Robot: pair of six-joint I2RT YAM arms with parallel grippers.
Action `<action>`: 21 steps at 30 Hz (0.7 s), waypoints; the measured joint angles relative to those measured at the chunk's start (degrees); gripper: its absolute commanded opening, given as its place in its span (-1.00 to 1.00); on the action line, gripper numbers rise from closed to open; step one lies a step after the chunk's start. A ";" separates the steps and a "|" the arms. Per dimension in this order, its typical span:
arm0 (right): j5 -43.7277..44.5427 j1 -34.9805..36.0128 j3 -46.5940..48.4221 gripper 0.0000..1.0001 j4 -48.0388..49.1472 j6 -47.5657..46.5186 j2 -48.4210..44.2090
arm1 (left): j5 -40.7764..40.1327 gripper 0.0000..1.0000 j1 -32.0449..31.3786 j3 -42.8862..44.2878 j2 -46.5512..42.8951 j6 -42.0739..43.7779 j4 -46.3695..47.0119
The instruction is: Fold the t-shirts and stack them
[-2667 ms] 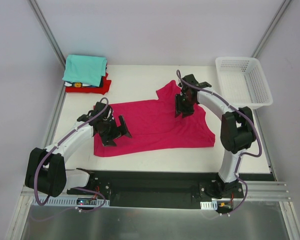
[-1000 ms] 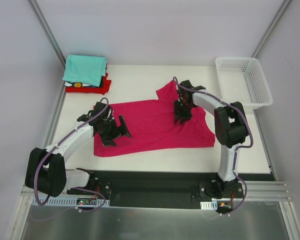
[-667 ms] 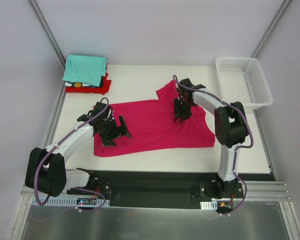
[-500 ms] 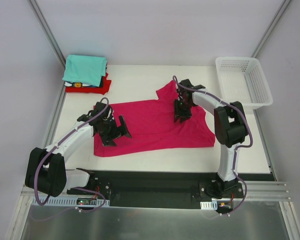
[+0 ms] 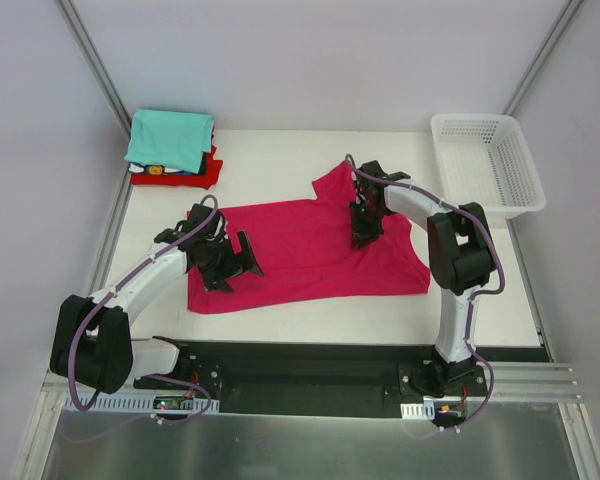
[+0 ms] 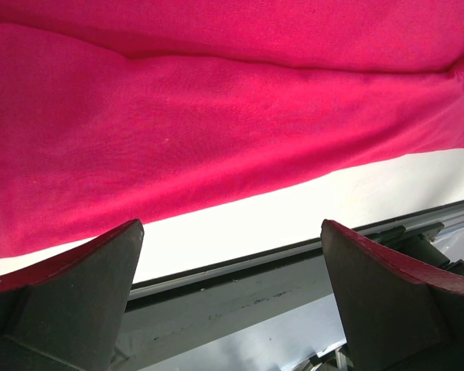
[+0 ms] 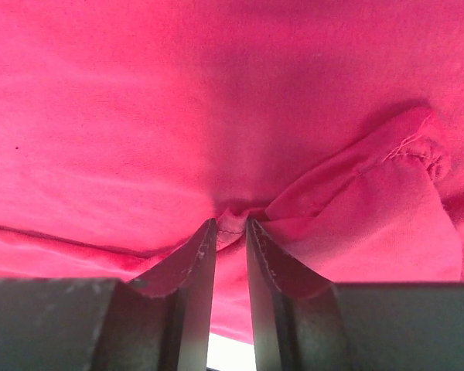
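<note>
Shirt (image 5: 300,255) pinched in right end effector (image 7: 230,226); left end effector (image 6: 228,232) spread above its hem.

Your top view looks down from above-behind at the whole counter (image 5: 280,160); both wrist views sit close over the shirt (image 5: 300,255), shared by all three.

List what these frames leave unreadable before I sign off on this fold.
- Top view: the right gripper hides its own tips under its wrist; only the right wrist view shows them nipping the magenta t-shirt.
- Top view: the teal t-shirt covers the stack; the count beneath is unclear.
- Left wrist view: frame edges cut off the shirt; the open left gripper shows only its near hem.
</note>
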 measured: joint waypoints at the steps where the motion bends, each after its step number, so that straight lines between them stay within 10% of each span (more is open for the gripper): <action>1: 0.00 0.00 0.00 -0.51 0.00 -0.02 0.00 | 0.00 0.98 0.00 0.00 0.00 0.00 0.00; 21: 1.29 0.00 0.00 -0.98 -0.55 0.00 -0.17 | 0.24 0.98 0.00 0.00 -0.02 0.00 0.00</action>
